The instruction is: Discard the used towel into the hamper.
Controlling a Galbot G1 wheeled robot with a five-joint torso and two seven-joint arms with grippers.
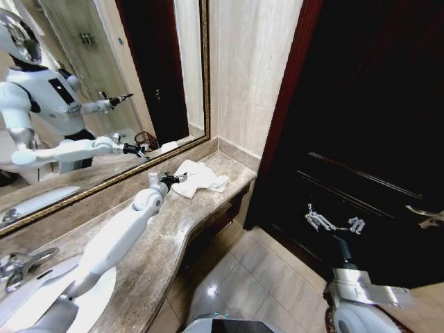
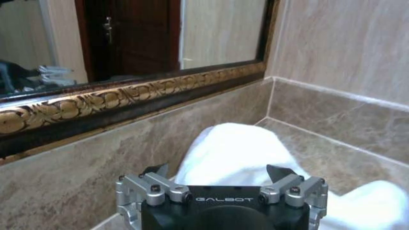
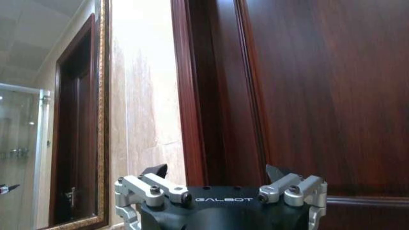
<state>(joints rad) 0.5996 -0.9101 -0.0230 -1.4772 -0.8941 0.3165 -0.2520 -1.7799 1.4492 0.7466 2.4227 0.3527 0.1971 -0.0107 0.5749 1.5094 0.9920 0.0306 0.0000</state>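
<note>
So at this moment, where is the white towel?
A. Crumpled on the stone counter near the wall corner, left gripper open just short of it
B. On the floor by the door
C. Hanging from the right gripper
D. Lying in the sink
A: the towel lies crumpled on the counter by the corner, and the left gripper is beside it with its fingers apart, holding nothing.

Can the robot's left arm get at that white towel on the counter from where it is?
Probably yes. The left gripper is open, right beside the towel on the counter, and nothing stands between them.
</note>
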